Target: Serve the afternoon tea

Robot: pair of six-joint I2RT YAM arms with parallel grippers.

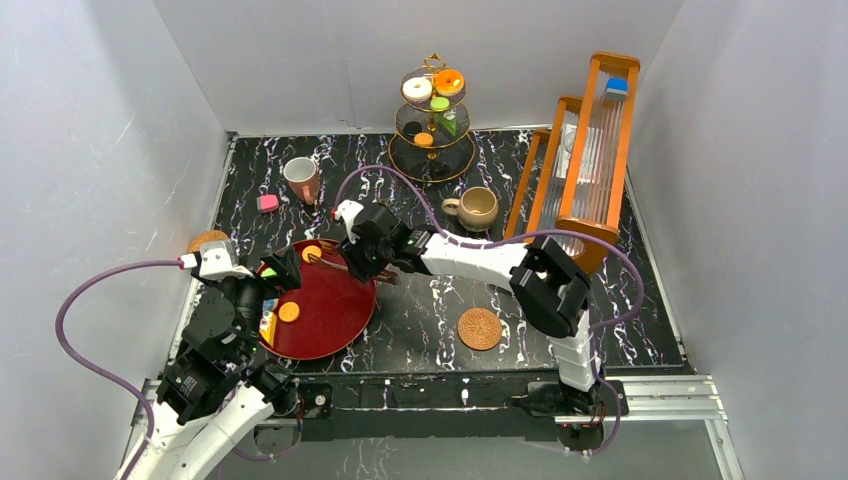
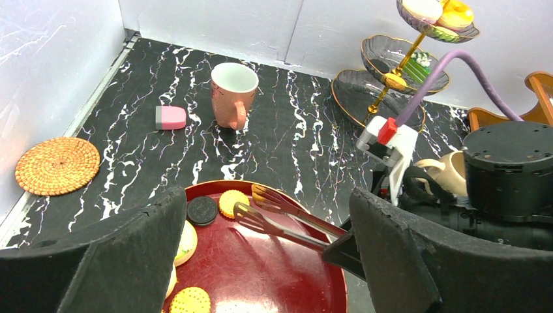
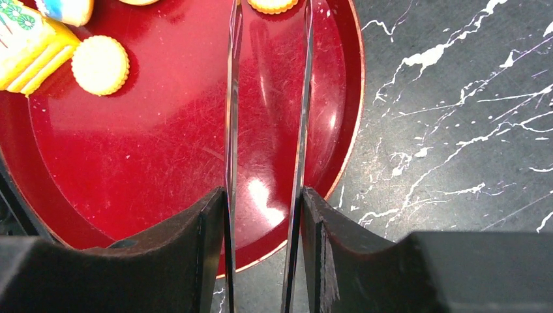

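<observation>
On the table, by the far edge: gold three-tier stand carrying pastries. Toward the near-left corner: red tray with cookies on it. Right gripper clamped on tongs (tips out over the tray); left gripper spread wide above the tray's far-left rim, holding nothing.

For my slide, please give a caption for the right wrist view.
Right end effector grips the tongs, their tips near a cookie on the red tray.
</observation>
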